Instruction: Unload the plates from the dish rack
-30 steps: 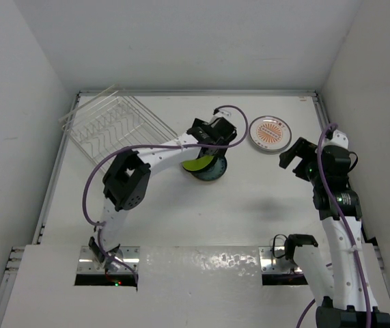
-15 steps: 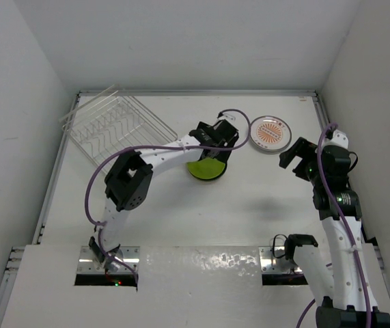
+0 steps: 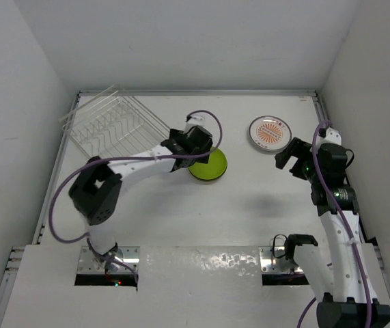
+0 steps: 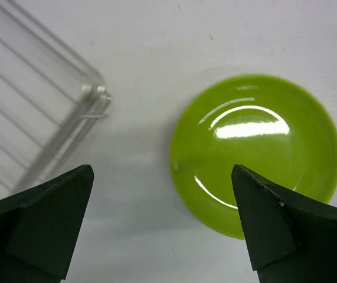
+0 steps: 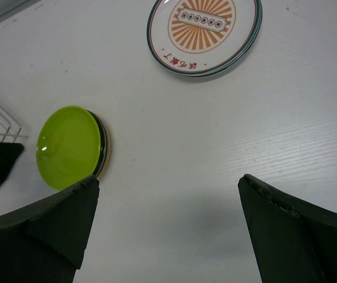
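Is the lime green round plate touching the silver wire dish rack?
Apart. The left wrist view shows bare table between the lime green plate and the wire dish rack.

Open table (image 3: 242,154) between lime plate (image 3: 212,167) and sunburst plate (image 3: 270,132); dish rack (image 3: 113,126) blocks far-left corner.

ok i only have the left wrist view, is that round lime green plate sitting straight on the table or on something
observer: on something. the right wrist view shows the round lime green plate stacked, with a darker plate's edge showing beneath it.
operator: any plates left in the rack
observer: from above, none show in the silver wire dish rack.
operator: and the right tool
observer: the right tool is open and holds nothing, with the white round plate with an orange sunburst lying flat beyond it.
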Action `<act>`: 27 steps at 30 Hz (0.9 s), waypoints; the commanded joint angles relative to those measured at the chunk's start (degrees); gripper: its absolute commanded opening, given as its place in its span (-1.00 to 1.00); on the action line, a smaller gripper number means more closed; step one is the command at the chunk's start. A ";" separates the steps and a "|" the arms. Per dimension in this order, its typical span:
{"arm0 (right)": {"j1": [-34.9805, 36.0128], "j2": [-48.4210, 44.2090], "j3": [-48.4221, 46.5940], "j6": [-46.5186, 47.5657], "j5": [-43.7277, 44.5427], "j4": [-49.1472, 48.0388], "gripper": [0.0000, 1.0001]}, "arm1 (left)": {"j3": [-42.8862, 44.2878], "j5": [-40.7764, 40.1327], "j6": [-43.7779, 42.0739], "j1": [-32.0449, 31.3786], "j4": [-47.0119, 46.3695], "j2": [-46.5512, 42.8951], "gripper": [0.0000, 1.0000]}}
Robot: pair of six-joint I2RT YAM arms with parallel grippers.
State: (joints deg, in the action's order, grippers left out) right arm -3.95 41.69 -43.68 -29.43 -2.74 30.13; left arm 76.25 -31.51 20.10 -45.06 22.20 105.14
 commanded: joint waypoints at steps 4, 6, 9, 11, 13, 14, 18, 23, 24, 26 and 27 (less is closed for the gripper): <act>0.08 2.78 -2.02 7.27 0.70 0.54 0.98 | -6.54 -6.02 6.70 2.86 -7.71 -19.50 1.00; 0.08 3.30 -2.20 9.91 3.00 2.39 0.98 | -9.09 -6.55 9.60 4.79 -4.99 -23.12 1.00; 0.08 3.57 -1.94 12.11 8.79 3.71 0.98 | -13.48 -9.70 12.33 8.05 -0.86 -31.12 1.00; 0.43 3.13 -0.71 12.90 9.16 2.57 0.98 | -15.60 -13.31 13.91 9.63 2.48 -37.27 1.00; 0.87 1.91 0.69 13.52 8.72 1.43 0.98 | -17.00 -14.81 13.92 9.99 5.66 -43.77 1.00; 0.96 1.47 0.88 14.13 8.63 0.81 0.98 | -18.14 -15.86 13.39 9.99 6.45 -45.71 1.00; 2.27 -0.90 2.02 16.42 8.63 -0.07 0.98 | -19.82 -15.52 12.86 9.90 10.14 -54.15 1.00; 10.43 -5.39 4.22 19.76 13.36 -0.51 0.98 | -18.68 -11.39 7.78 9.90 13.30 -60.40 1.00; 11.58 -5.83 4.22 19.68 16.42 -0.25 0.98 | -18.51 -11.56 6.98 9.90 15.23 -60.84 1.00; 13.08 -6.10 3.61 19.41 17.68 0.98 0.98 | -19.20 -11.56 3.92 9.90 15.86 -62.16 1.00; 13.00 -6.01 3.60 19.24 17.60 1.16 0.98 | -19.90 -11.91 3.11 9.90 15.34 -62.86 1.00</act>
State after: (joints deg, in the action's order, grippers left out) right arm 8.27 36.12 -39.70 -11.51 10.35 32.03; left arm 56.55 -43.88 27.99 -34.92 35.73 43.48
